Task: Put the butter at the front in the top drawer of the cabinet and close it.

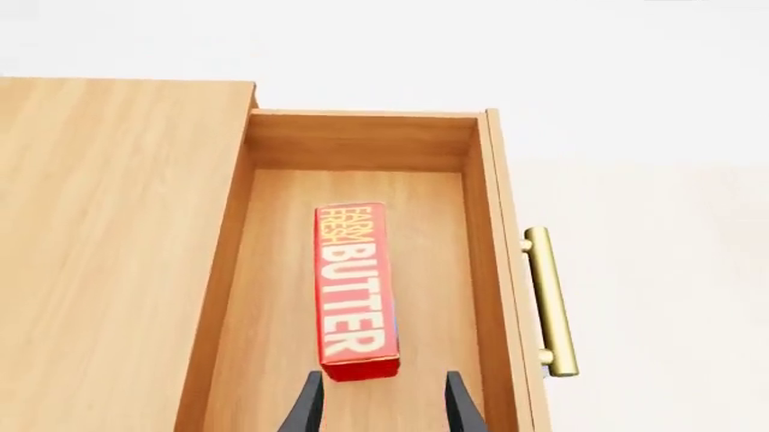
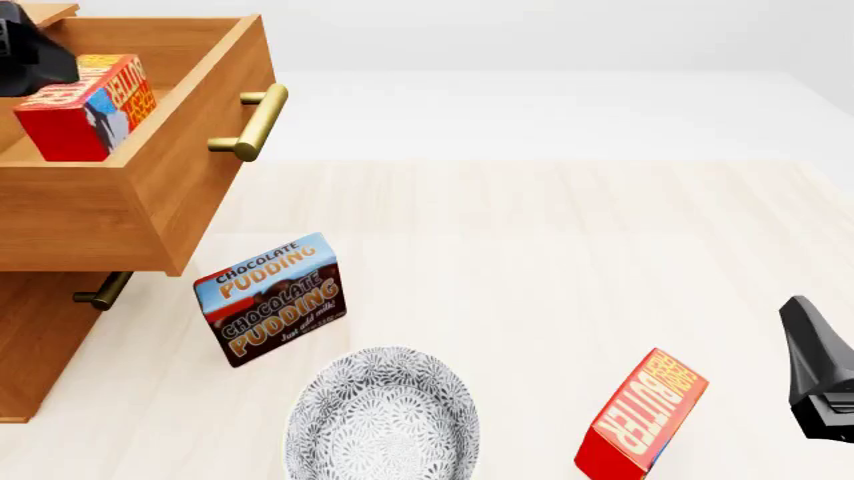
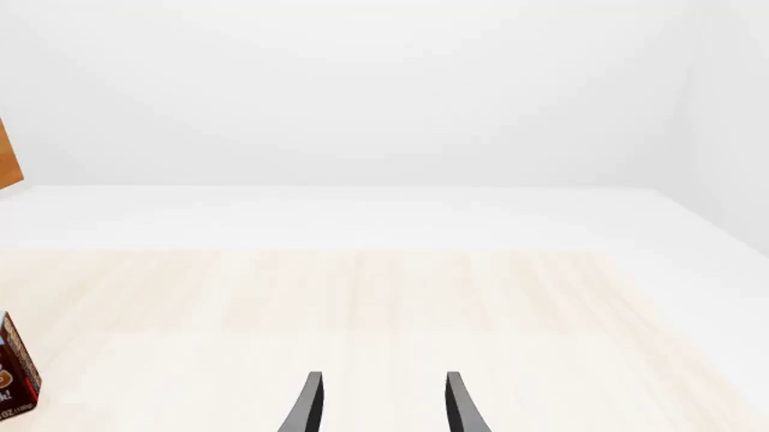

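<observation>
The top drawer (image 2: pixel 180 165) of the cabinet (image 2: pixel 34 345) is pulled out, its brass handle (image 2: pixel 254 122) facing right. One red butter carton (image 1: pixel 356 288) lies inside it, also seen in the front view as the butter (image 2: pixel 87 108). My left gripper (image 1: pixel 384 389) hovers open over the drawer just short of that carton, gripping nothing. A second butter carton (image 2: pixel 642 415) stands tilted near the table's front edge at the right. My right gripper (image 3: pixel 380 400) is open and empty; in the front view the right gripper (image 2: pixel 817 368) sits just right of that carton.
A brown-and-blue Chocolate Pudding box (image 2: pixel 274 298) stands beside the cabinet's lower drawer handle (image 2: pixel 103 290). A patterned grey bowl (image 2: pixel 383 418) sits at the front, between the pudding box and the second butter carton.
</observation>
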Robot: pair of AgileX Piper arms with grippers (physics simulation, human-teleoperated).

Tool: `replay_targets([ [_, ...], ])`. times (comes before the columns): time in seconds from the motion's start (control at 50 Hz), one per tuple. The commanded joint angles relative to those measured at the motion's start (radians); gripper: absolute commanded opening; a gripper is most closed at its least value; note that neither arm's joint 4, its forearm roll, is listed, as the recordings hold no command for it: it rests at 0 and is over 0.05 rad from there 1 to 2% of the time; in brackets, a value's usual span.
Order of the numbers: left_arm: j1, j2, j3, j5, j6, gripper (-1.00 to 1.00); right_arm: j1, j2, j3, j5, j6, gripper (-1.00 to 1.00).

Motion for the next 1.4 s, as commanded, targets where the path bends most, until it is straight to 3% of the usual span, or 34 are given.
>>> replay_targets([
  [0.02,-0.036,-0.067,-0.038,0.072,0.017,1.0,0.0,0.003,0.0,-0.003,0.001,1.0],
  [0.34,-0.139,-0.123,-0.184,0.189,0.048,1.0,0.0,0.003,0.0,-0.002,0.001,1.0],
  [0.48,-0.222,-0.096,-0.276,0.202,0.079,1.0,0.0,0.003,0.0,-0.002,0.002,1.0],
  [0.8,-0.374,-0.022,-0.206,0.057,0.06,1.0,0.0,0.003,0.0,-0.002,0.002,1.0],
  [1.1,-0.535,0.148,-0.338,-0.002,0.059,1.0,0.0,0.003,0.0,-0.002,0.001,1.0],
  [1.4,-0.673,0.359,-0.423,-0.116,-0.005,1.0,0.0,0.003,0.0,-0.002,0.001,1.0],
])
